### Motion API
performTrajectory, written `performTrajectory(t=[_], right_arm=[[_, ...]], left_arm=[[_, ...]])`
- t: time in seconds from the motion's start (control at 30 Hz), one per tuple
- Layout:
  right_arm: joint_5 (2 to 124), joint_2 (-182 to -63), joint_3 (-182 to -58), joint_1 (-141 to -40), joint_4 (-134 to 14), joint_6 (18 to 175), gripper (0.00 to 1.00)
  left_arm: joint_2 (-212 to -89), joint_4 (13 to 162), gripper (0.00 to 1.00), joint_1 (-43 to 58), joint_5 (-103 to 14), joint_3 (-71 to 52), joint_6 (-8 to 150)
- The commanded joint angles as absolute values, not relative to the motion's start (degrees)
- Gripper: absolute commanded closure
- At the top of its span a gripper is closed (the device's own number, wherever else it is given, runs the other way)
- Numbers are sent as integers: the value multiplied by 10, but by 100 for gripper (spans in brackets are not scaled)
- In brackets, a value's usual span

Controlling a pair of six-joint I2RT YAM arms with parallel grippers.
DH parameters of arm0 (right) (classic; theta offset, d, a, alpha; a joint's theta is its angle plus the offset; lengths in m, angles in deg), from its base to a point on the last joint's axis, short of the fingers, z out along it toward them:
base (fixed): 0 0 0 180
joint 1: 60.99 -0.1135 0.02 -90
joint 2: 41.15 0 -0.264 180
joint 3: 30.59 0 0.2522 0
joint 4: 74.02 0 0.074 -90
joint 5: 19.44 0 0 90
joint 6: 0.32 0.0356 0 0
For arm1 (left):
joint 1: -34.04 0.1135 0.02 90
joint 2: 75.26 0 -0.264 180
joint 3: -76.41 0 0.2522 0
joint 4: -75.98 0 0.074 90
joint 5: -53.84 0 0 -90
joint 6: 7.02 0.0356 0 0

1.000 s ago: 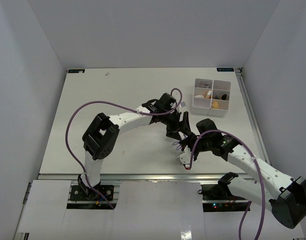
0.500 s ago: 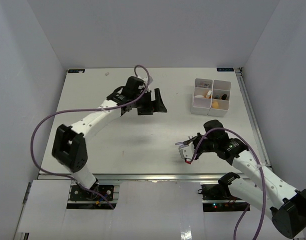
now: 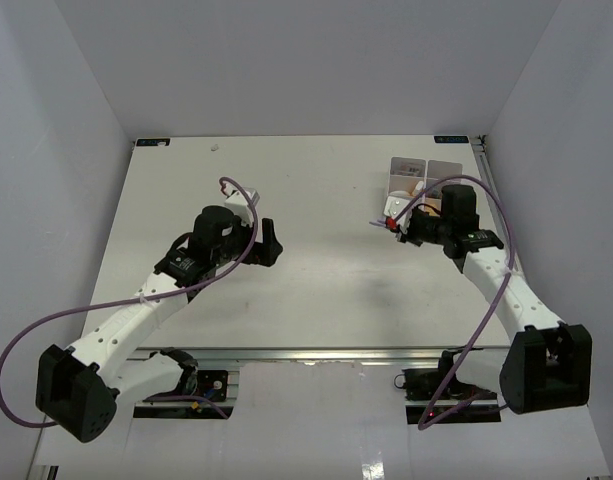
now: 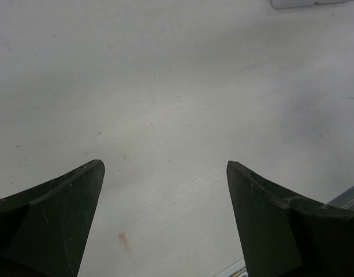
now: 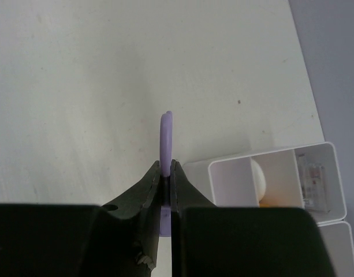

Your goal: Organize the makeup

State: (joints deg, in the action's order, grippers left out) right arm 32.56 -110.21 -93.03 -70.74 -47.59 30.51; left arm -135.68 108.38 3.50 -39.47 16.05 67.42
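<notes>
The right gripper [image 5: 166,168] is clamped tight on a thin lilac piece [image 5: 167,130], held on edge so that it juts past the fingertips; that upright hold looks meant for slipping it down into a narrow compartment of the white box [image 5: 228,183], which sits just right of the fingers at the far right of the table [image 4: 165,86]; the piece is beside the box, not yet in it. The left gripper [image 4: 165,170] hangs well to the left with jaws spread wide and nothing between them, probably parked out of the way. Seen edge-on, the lilac piece could be an eyelash curler, but that cannot be settled; inside the box a pale sponge [image 5: 256,176] and a clear palette [image 5: 312,180] show; an orange thing [image 5: 269,200] is half hidden by the gripper; the rest of the box is cut off or covered by the arm.
</notes>
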Motion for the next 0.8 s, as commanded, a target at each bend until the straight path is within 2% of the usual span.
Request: performTrajectory(t=[0.0, 0.43, 0.77], right_arm=[[308, -1155, -1000, -695, -519, 325, 92], [268, -1259, -1072, -645, -522, 325, 92], [283, -1308, -1078, -646, -609, 412, 92]], left_arm=[[-1277, 1042, 2, 35, -361, 192, 709], [-1256, 1040, 2, 35, -383, 196, 708], [-1259, 1039, 2, 35, -386, 198, 708]])
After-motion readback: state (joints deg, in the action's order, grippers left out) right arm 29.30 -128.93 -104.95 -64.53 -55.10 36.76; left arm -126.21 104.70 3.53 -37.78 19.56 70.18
